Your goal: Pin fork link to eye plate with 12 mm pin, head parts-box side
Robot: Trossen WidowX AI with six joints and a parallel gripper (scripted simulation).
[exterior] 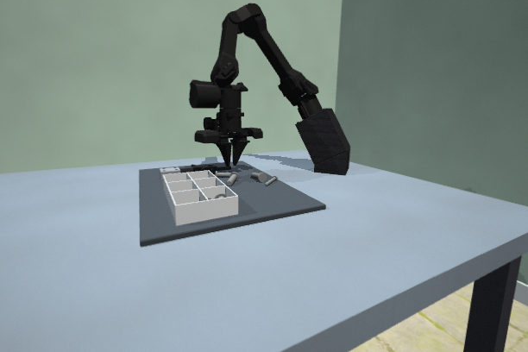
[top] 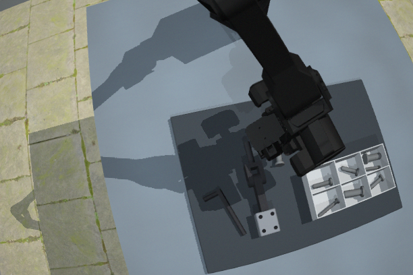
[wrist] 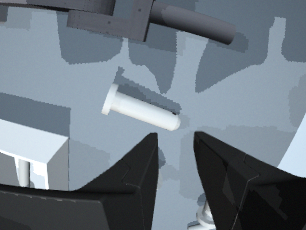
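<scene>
Claw (top: 274, 158) (exterior: 231, 166) (wrist: 175, 139) partly open, nothing between fingers, above dark surface (top: 347, 110) (exterior: 276, 203). Headed pin (top: 279, 160) (wrist: 142, 110) lies loose between fork link (top: 253, 171) (wrist: 132, 22) and parts box (top: 310, 197) (exterior: 207, 211) (wrist: 35, 137). In top view, box near surface's right edge, white plate (top: 268, 222) toward bottom edge, fork farther from it.

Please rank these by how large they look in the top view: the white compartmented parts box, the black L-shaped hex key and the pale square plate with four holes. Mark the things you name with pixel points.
1. White compartmented parts box (top: 351, 203) (exterior: 207, 210)
2. Black L-shaped hex key (top: 232, 211), by its length
3. Pale square plate with four holes (top: 268, 222) (exterior: 169, 169)
</scene>
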